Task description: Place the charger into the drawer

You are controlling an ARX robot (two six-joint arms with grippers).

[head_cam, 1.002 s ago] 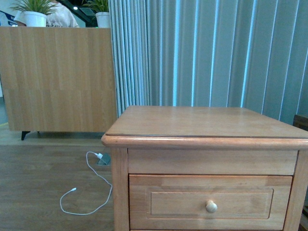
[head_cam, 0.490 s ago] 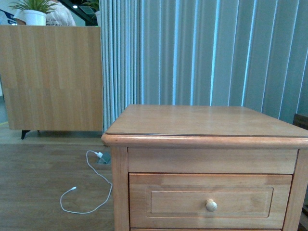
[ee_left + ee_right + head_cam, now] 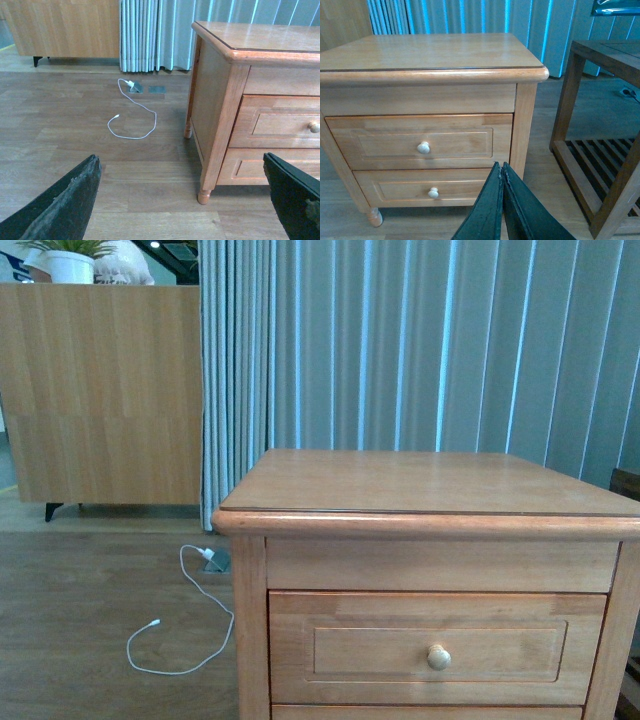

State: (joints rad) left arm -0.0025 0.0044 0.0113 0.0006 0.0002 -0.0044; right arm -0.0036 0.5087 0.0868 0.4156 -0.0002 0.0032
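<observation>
With the drawer [image 3: 422,142] shut, the charger on the floor, our left gripper [image 3: 182,200] gaping empty and our right gripper [image 3: 502,200] pressed closed on nothing, we should open the right jaws, square up to the knob [image 3: 423,147] and pull straight.

Broad, dark, rough-textured left gripper [image 3: 185,200] fingers [image 3: 60,205], slim dark-green, smooth-faced right gripper [image 3: 502,172] fingers [image 3: 482,215] tapering to thin tips
</observation>
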